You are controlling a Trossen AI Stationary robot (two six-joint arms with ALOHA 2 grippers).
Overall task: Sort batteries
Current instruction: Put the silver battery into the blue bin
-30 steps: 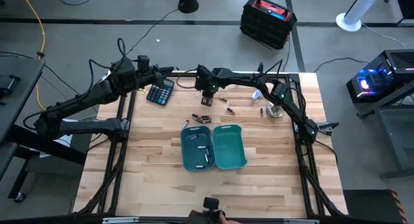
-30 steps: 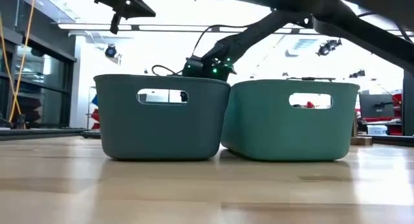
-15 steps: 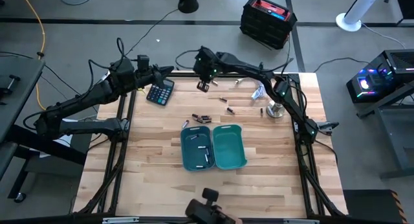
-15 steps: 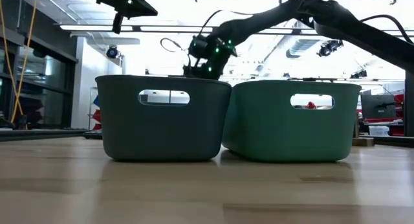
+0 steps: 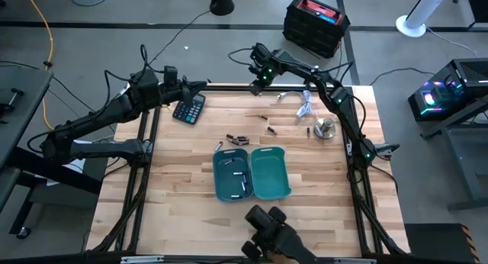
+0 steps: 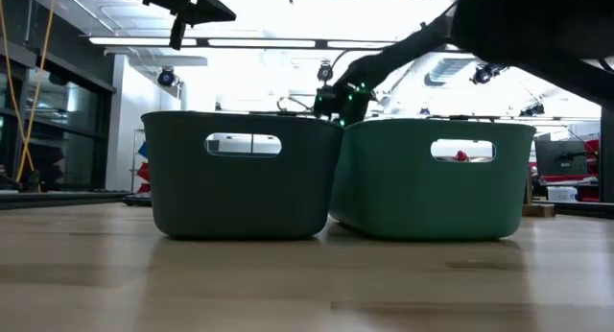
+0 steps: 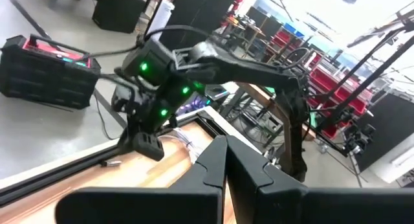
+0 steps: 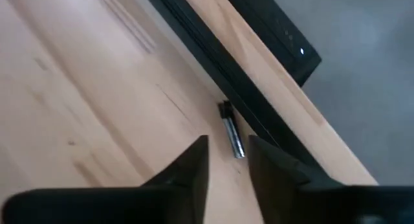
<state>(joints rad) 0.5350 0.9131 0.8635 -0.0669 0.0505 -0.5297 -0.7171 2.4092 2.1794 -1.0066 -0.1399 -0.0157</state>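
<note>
High view, left to right: left gripper (image 5: 200, 85) hovers over the table's far-left edge by the calculator (image 5: 188, 109), fingers closed on nothing. Loose batteries (image 5: 237, 139) lie beyond the dark bin (image 5: 232, 174), which holds several. Right gripper (image 5: 255, 87) hangs at the far edge, slightly parted over one battery (image 8: 232, 134), empty.

A black calculator (image 5: 188, 109) lies at the table's (image 5: 183, 188) far left corner. A white coiled cable (image 5: 303, 104) lies near a small metal weight (image 5: 325, 130). A black crate (image 5: 316, 24) stands on the floor.
</note>
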